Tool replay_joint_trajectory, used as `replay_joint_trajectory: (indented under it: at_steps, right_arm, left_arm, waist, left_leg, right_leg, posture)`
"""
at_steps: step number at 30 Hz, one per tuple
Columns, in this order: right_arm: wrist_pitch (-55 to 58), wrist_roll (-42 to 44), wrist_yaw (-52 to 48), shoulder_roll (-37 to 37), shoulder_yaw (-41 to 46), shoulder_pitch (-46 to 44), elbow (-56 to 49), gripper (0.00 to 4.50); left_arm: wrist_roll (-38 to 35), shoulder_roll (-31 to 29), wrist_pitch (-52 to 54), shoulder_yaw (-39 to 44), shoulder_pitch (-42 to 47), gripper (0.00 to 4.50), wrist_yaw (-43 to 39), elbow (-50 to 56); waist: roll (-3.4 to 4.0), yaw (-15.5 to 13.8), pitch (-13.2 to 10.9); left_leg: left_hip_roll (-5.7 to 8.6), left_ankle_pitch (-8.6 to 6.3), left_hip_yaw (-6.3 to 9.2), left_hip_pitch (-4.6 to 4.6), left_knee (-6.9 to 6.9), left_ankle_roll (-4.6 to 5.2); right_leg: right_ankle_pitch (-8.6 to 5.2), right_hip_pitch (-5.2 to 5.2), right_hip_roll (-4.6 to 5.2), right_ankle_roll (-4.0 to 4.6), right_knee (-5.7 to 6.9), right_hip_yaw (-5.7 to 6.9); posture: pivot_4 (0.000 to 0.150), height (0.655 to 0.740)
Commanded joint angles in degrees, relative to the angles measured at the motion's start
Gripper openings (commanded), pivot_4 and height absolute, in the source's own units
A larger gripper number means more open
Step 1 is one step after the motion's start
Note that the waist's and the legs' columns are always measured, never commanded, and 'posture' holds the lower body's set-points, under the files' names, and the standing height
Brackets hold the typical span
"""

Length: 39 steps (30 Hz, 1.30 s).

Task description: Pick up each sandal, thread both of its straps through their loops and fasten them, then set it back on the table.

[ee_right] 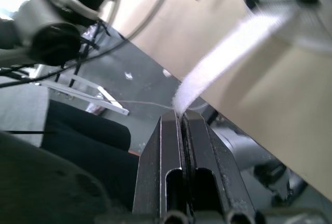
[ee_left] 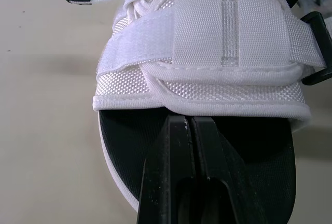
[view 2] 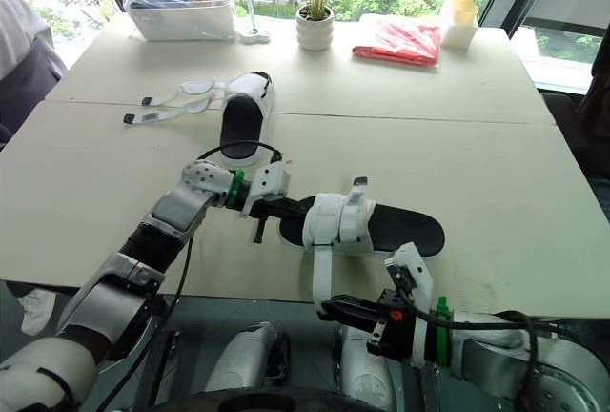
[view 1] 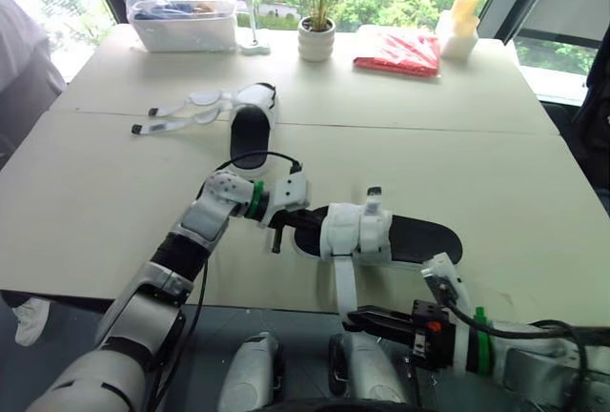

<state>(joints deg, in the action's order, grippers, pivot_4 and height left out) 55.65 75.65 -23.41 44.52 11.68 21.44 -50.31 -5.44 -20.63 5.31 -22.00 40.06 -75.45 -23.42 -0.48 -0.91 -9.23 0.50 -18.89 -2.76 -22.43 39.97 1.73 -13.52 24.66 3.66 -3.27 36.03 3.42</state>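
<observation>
1. You could not tell whether the left gripper [ee_left: 188, 120] pinched anything; its fingers were pressed together over the black footbed of the near sandal [view 1: 400, 237], tips against the lower hem of its unfastened band.
2. The end of the strap [ee_right: 218, 63] was hidden between the right gripper's [ee_right: 181, 117] closed fingers, clamped above table height, just in front of the edge.
3. The near sandal lay flat at the table's front edge, between both grippers; the strap ran from its band out over that edge.
4. The far sandal [view 1: 250, 126] lay well behind; its loose straps [view 1: 181, 112] spread toward the robot's left.
</observation>
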Motion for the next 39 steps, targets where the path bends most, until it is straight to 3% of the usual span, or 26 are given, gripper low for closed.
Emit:
replay_joint_trajectory:
  at_steps: [1,7,10,13,16,22,24,28,39]
  right_arm:
    - [-3.27,9.34,1.69,2.6,1.06,-2.39,-4.37,0.02]
    - [-4.54,13.42,6.83,6.71,-1.79,-15.85,1.68,0.02]
    - [-2.35,11.36,12.37,3.9,-7.48,-30.52,13.74,0.02]
    - [0.45,11.57,14.86,1.23,-10.58,-38.56,22.29,0.02]
    - [2.52,13.63,16.61,-0.24,-11.1,-42.23,26.86,0.91]
    - [5.45,14.73,12.46,4.25,-7.47,-45.62,25.96,3.98]
    - [5.89,11.87,8.78,6.64,-6.86,-47.38,26.63,3.98]
    - [5.51,-5.1,-3.57,11.47,-15.79,-52.9,26.73,3.98]
    - [8.18,-26.22,-22.34,-1.35,-33.24,-71.23,48.1,3.98]
  left_arm:
    - [2.34,0.16,-0.14,-1.62,0.16,0.0,0.04,-2.25]
    - [2.55,0.56,-1.12,-1.74,0.47,0.0,-0.06,-3.08]
    - [2.85,0.87,-1.86,-1.8,0.47,0.0,0.28,-3.62]
    - [2.72,1.2,-1.57,-1.51,0.19,0.0,0.96,-3.29]
    - [2.57,1.21,-1.0,-1.28,-0.29,0.0,1.4,-2.47]
    - [2.3,0.0,0.25,-0.62,-1.6,0.0,1.99,-0.54]
    - [2.25,-0.31,0.63,-0.43,-1.89,0.0,2.26,-0.06]
    - [2.18,-0.58,0.92,-0.19,-2.27,0.0,2.47,0.53]
    - [2.31,-0.14,1.01,-0.3,-2.93,0.0,3.55,1.34]
  waist:
    - [-0.02,0.04,-0.01]
    - [-0.03,0.09,-0.02]
    - [-0.07,0.15,-0.04]
    - [-0.07,-0.1,-0.04]
    - [-0.05,-0.03,-0.03]
    - [-0.02,0.11,-0.02]
    - [-0.01,0.18,-0.02]
    - [0.04,0.28,0.01]
    - [0.06,0.24,0.01]
  left_leg:
    - [0.0,0.0,0.0,-0.01,0.0,0.0]
    - [0.0,0.0,0.0,-0.01,0.05,0.0]
    - [0.0,0.0,-0.01,0.02,0.07,0.0]
    - [0.01,0.0,-0.01,0.0,0.09,0.0]
    - [0.01,-0.01,0.0,-0.08,0.06,0.02]
    - [0.01,-0.03,0.0,-0.08,0.06,0.05]
    - [0.01,-0.03,-0.01,-0.08,0.06,0.05]
    - [0.0,-0.03,0.0,-0.02,0.02,0.05]
    - [0.01,-0.01,-0.03,-0.09,0.03,0.03]
  right_leg:
    - [0.0,0.0,0.0,0.0,-0.02,0.0]
    - [0.0,-0.02,0.0,0.01,-0.02,0.01]
    - [-0.02,-0.04,0.0,0.04,-0.01,0.01]
    - [-0.06,-0.03,0.0,0.14,0.0,0.01]
    - [0.0,0.03,0.0,0.03,0.0,0.01]
    - [0.02,0.02,0.02,0.01,-0.02,0.01]
    - [0.01,0.02,0.02,0.02,-0.02,0.0]
    - [-0.04,0.02,0.02,0.1,0.0,0.01]
    - [0.02,0.12,0.02,0.04,0.04,0.0]
  posture:
    - [0.15,0.7241]
    - [0.15,0.7241]
    - [0.15,0.7241]
    - [0.15,0.7241]
    - [0.15,0.7241]
    - [0.15,0.7241]
    - [0.15,0.7241]
    - [0.15,0.7241]
    - [0.15,0.7241]
